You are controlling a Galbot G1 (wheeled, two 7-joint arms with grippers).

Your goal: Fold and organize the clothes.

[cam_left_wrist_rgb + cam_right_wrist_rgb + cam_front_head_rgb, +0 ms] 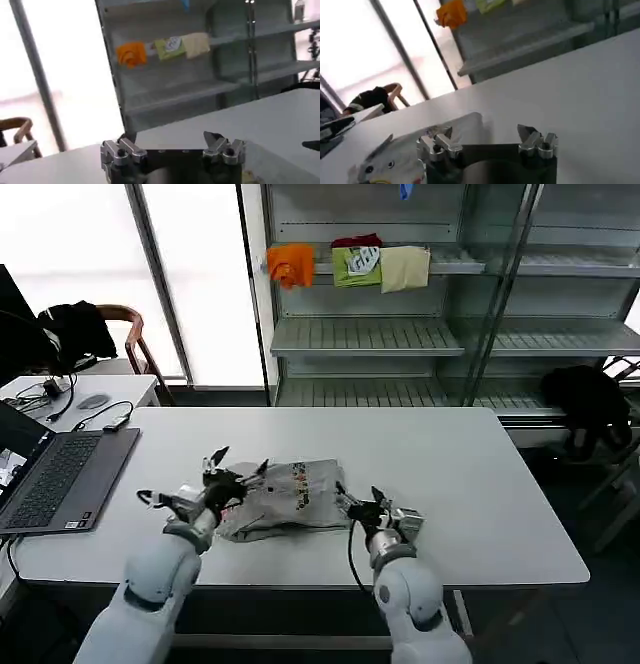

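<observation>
Now the grey shirt (285, 499) lies folded near the desk's (480, 484) middle; left gripper (228, 472) at its nine o'clock, right gripper (358, 506) at three, fingers of both spread open; an uneven pinch could bunch cloth, skewing the fold.

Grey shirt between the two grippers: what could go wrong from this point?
The grey shirt lies folded flat, but another fold started now may trap wrinkles. Both the left gripper and the right gripper sit open at its edges; a shallow pinch could catch a single layer and drag the pile. The shirt lies near the table middle and might slide askew.
</observation>
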